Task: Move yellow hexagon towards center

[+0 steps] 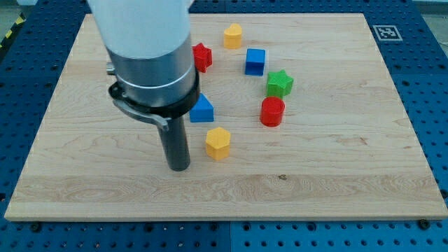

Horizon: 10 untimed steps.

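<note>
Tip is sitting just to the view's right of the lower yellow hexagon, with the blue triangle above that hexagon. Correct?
Not quite. The camera view shows my tip just to the view's left of the lower yellow hexagon, not its right. The blue triangle does sit above that hexagon.

The surface [336,175] is pale wood with fine lengthwise grain, and a small black-and-white square marker [384,32] sits at its top right corner. Around it runs a blue perforated base [434,84]. Two blocks are yellow: the hexagon [218,143] and another [232,35]. The cube [255,61] and triangle [202,110] are blue. The star [279,83] is green. The cylinder [272,111] and another block [202,56] are red. The rod's tip [179,166] is dark grey, beneath a white and grey arm [143,42].
</note>
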### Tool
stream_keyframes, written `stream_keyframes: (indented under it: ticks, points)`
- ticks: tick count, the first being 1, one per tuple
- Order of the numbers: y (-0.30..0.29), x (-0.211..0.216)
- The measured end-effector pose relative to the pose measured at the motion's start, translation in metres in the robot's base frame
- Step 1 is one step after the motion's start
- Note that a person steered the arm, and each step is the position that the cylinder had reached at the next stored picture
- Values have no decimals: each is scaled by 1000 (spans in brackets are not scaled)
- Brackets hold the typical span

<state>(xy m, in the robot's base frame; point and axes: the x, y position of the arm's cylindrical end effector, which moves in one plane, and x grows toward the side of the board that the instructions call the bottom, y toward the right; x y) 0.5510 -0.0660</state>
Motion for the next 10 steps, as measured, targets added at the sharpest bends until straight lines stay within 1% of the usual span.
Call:
stream_keyframes:
  ticks: [1, 4, 7, 8, 9, 10]
  points:
    - [16, 0]
    - [26, 0]
    - [47, -1]
    - [49, -20]
    - [51, -29]
    - [52, -28]
